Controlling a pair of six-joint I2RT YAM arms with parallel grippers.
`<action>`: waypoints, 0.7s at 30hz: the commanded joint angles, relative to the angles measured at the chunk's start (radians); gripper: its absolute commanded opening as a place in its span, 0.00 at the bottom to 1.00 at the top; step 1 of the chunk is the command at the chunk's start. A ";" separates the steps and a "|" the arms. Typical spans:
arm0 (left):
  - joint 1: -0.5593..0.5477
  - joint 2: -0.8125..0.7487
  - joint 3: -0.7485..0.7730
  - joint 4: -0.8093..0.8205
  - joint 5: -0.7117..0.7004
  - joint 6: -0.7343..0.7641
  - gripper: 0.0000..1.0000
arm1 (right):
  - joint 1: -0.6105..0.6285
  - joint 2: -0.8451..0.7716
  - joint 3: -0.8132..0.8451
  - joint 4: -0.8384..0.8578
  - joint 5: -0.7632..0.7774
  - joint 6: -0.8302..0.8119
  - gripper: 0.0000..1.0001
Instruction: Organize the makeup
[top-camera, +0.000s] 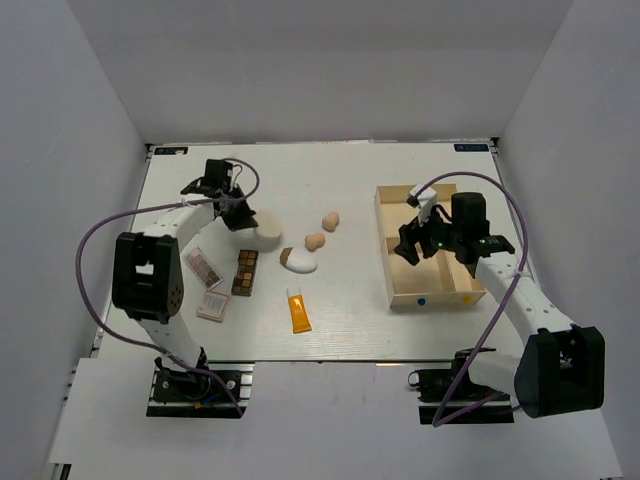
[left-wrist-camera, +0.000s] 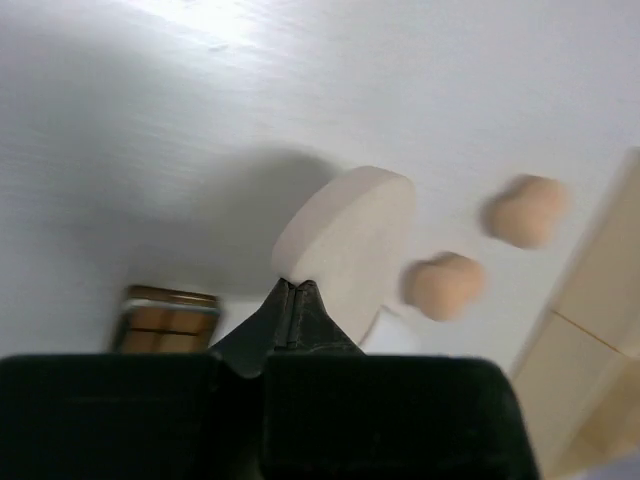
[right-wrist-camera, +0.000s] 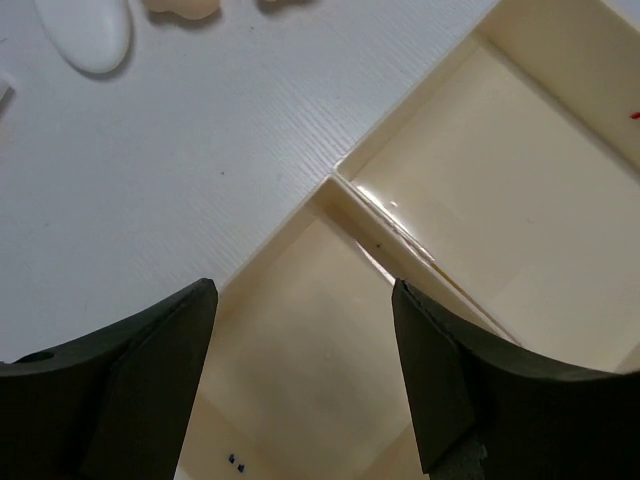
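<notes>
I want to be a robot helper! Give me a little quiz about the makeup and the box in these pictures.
1. True or false: the right arm's fingers are spread open above the pale wooden compartment box.
2. How many peach egg-shaped sponges lie on the white table? A one, B two, C four.
3. Which arm reaches to the round cream puff?
Key: 1 true; 2 B; 3 the left arm's fingers are right by it.
</notes>
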 joint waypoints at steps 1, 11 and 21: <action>-0.043 -0.161 -0.001 0.128 0.158 -0.041 0.00 | -0.023 -0.024 0.001 0.089 0.093 0.106 0.75; -0.241 -0.116 0.135 0.293 0.285 -0.117 0.00 | -0.086 -0.030 0.057 0.174 0.251 0.241 0.00; -0.419 0.246 0.543 0.351 0.251 -0.174 0.00 | -0.141 -0.110 0.025 0.218 0.313 0.290 0.00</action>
